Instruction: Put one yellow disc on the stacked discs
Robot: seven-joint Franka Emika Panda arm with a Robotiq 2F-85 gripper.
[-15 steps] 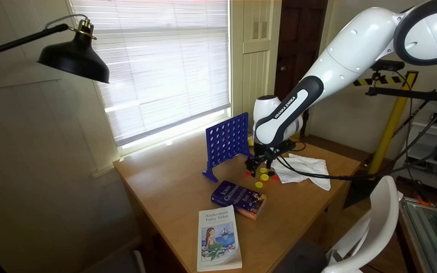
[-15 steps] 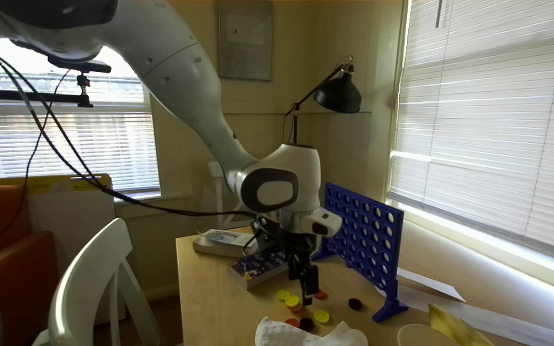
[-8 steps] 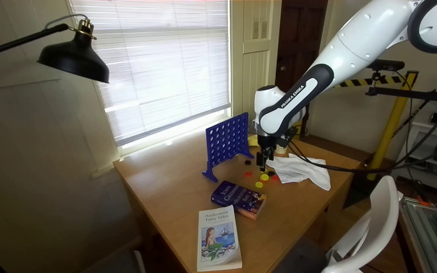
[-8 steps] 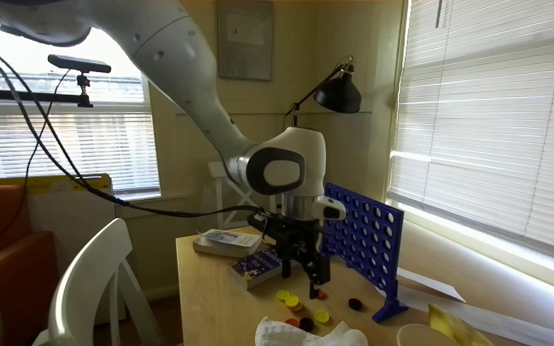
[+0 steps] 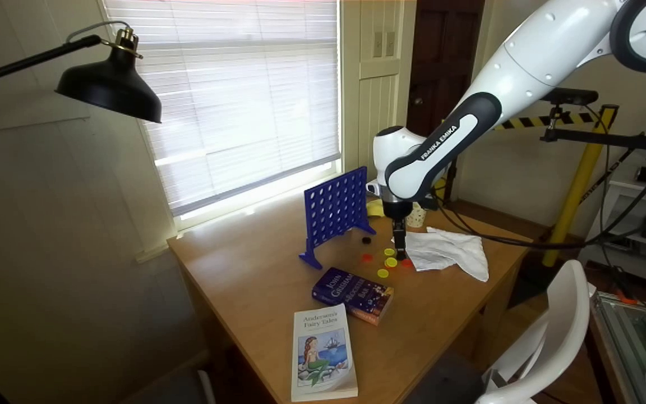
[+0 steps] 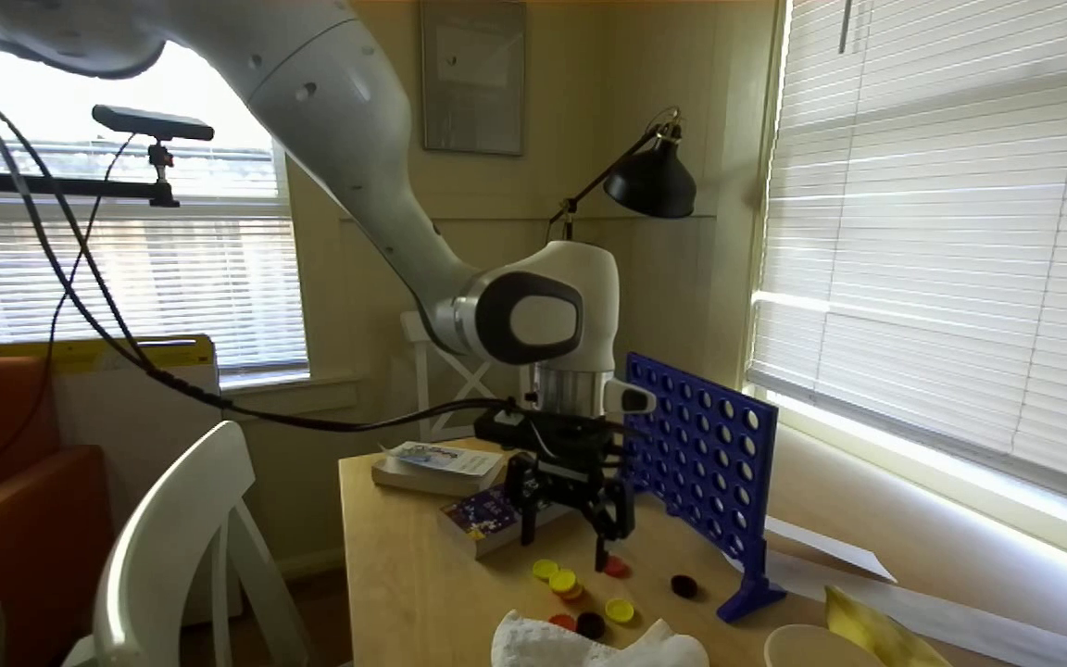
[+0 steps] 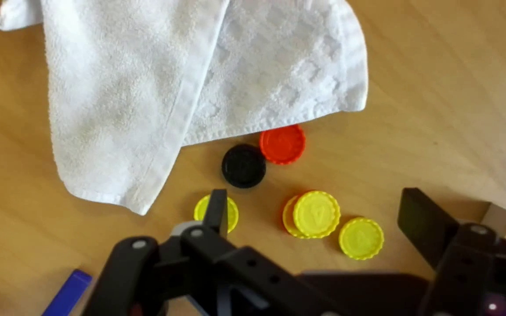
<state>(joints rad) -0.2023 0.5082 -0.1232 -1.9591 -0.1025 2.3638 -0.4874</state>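
In the wrist view the gripper (image 7: 314, 206) is empty, its jaws spread wide above the desk (image 7: 420, 131). Seen between them are the stacked discs (image 7: 317, 213), the top yellow one off-centre on another yellow, red showing beneath. From the stack, a yellow disc (image 7: 361, 238) lies just beside at 4 o'clock; a second yellow disc (image 7: 233, 214), partly covered by the gripper, at 9; a black disc (image 7: 243, 166) at 10 and a red disc (image 7: 282, 145) at 11, touching each other.

In an exterior view, a blue rack (image 5: 333, 206) stands between 10 and 11 o'clock from the stack, and a dark paperback (image 5: 351, 293) lies between 7 and 8.

In an exterior view, the jaws hang above the discs, with the stack at 6 o'clock; another red disc (image 6: 616, 566) lies at 2 o'clock from it, another black disc (image 6: 684, 585) at 3.
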